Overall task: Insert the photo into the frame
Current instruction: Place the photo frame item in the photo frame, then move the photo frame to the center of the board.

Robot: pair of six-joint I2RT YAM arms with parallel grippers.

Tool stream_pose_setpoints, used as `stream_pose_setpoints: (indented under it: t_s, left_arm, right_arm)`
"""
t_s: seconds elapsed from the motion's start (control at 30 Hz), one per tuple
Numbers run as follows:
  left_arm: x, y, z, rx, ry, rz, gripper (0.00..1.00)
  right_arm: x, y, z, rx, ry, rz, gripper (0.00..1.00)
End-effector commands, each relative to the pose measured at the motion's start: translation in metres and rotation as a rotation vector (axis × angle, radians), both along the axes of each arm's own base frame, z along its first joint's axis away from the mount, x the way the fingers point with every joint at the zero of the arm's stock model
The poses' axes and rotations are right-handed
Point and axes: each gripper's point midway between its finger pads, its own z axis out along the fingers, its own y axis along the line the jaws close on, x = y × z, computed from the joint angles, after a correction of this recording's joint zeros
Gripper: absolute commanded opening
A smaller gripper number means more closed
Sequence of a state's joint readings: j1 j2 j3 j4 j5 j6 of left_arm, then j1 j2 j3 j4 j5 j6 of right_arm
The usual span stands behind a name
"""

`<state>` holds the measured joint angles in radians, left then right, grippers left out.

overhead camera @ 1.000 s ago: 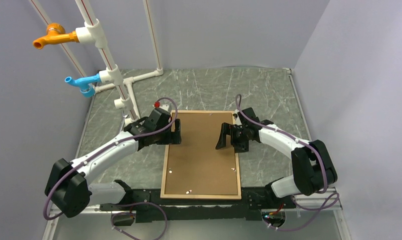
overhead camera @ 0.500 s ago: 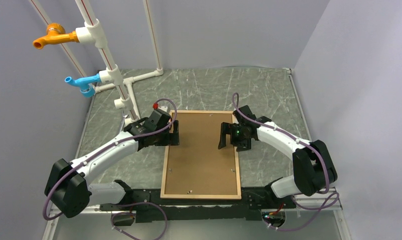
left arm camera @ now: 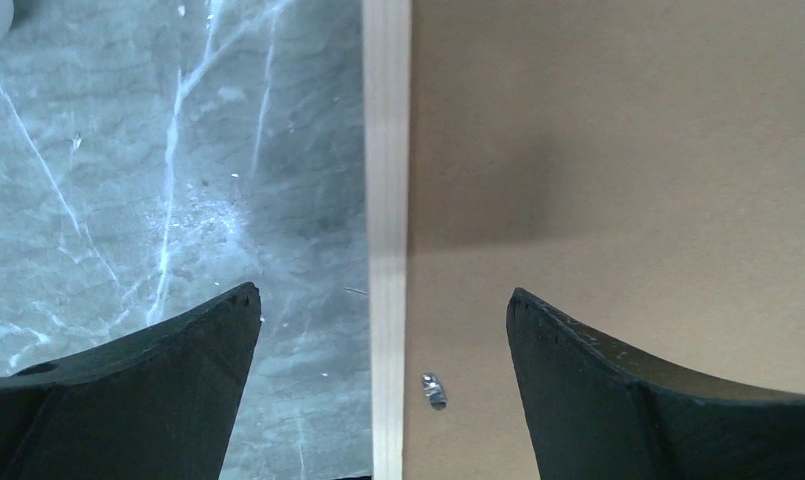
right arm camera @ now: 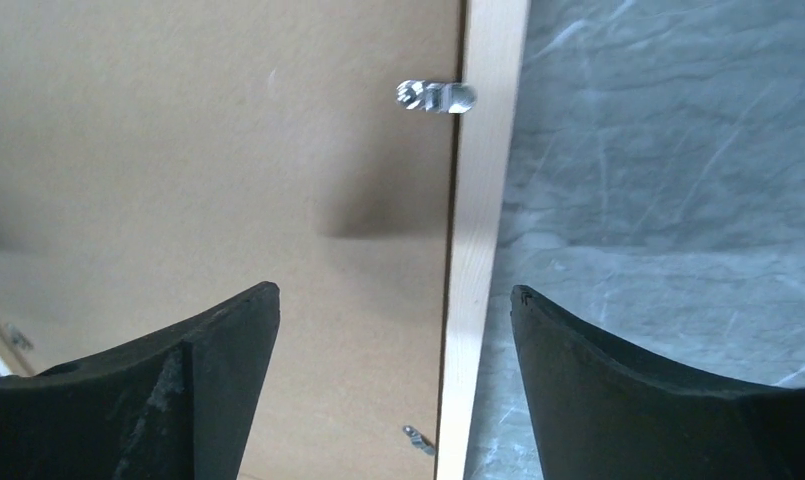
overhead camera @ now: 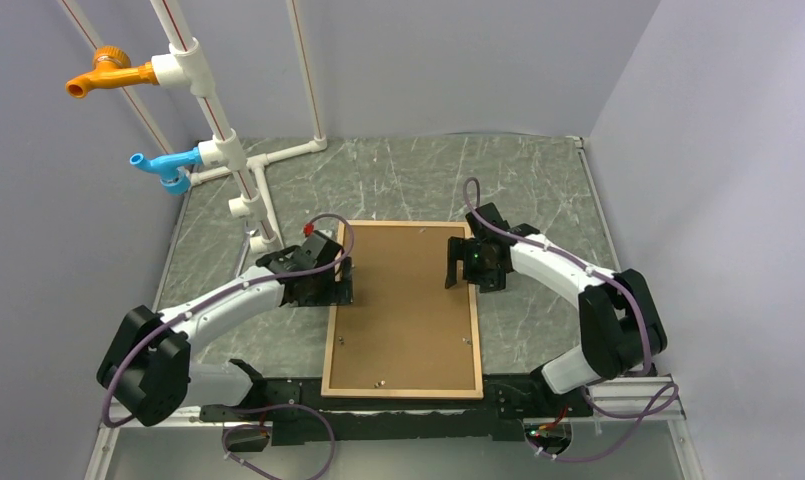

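Starting far left: white pipe rack (overhead camera: 221, 150) stands on the marble-pattern table (overhead camera: 408, 180), orange tap (overhead camera: 100, 73) up high, blue tap (overhead camera: 164, 166) below it. Left gripper (overhead camera: 336, 282) sits over the left rail of the frame (overhead camera: 403, 393), jaws apart and holding nothing. The wrist view shows one finger over the bare table and the other over the brown backing board (overhead camera: 403, 300), with the light wood strip running between them. Can't tell if the tips touch the surface. A small metal tab (left arm camera: 433, 390) sits on the board just inside that rail. The frame lies flat mid-table, back side up, long axis running away from the arm bases, near end close to them. The board fills its opening. The photo isn't visible in any view. Right gripper (overhead camera: 460, 263) mirrors the left over the right rail, jaws also apart and empty, one finger above the board and one above the table. A metal turn clip (right arm camera: 435, 96) bridges the board and rail beyond the fingers, and a second tab (right arm camera: 414, 437) shows near the bottom edge.
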<state>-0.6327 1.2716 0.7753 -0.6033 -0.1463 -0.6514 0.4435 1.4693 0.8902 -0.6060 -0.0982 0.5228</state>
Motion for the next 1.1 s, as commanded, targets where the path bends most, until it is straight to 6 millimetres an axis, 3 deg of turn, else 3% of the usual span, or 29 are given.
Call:
stream_pose_setpoints:
  t_s: [0.0,0.13,0.27,0.33,0.47,0.77,0.97,1.07]
  left_arm:
    - [0.001,0.002,-0.012,-0.034,0.018,0.035,0.94]
    - [-0.003,0.003,-0.025,-0.049,0.037,0.03,0.91]
    - [-0.002,0.0,-0.033,-0.056,0.044,0.018,0.9]
    - [-0.002,0.0,-0.035,-0.053,0.047,0.012,0.89]
    - [-0.001,-0.002,-0.039,-0.053,0.051,0.007,0.88]
    - [-0.001,0.0,-0.045,-0.034,0.061,-0.006,0.84]
    - [-0.002,0.002,-0.053,-0.017,0.074,-0.015,0.77]
    - [-0.004,0.003,-0.058,-0.005,0.087,-0.022,0.69]
  right_arm:
    - [0.023,-0.013,0.002,-0.088,-0.036,-0.034,0.81]
    - [0.036,-0.025,-0.003,-0.162,-0.038,-0.058,0.76]
    - [0.045,-0.031,-0.006,-0.2,-0.035,-0.068,0.61]
    - [0.047,-0.033,-0.008,-0.209,-0.035,-0.073,0.58]
    - [0.05,-0.038,-0.014,-0.228,-0.023,-0.078,0.39]
    - [0.066,-0.041,-0.02,-0.256,-0.039,-0.088,0.28]
    - [0.085,-0.04,-0.018,-0.231,-0.072,-0.102,0.23]
    - [0.094,-0.038,-0.015,-0.208,-0.085,-0.106,0.23]
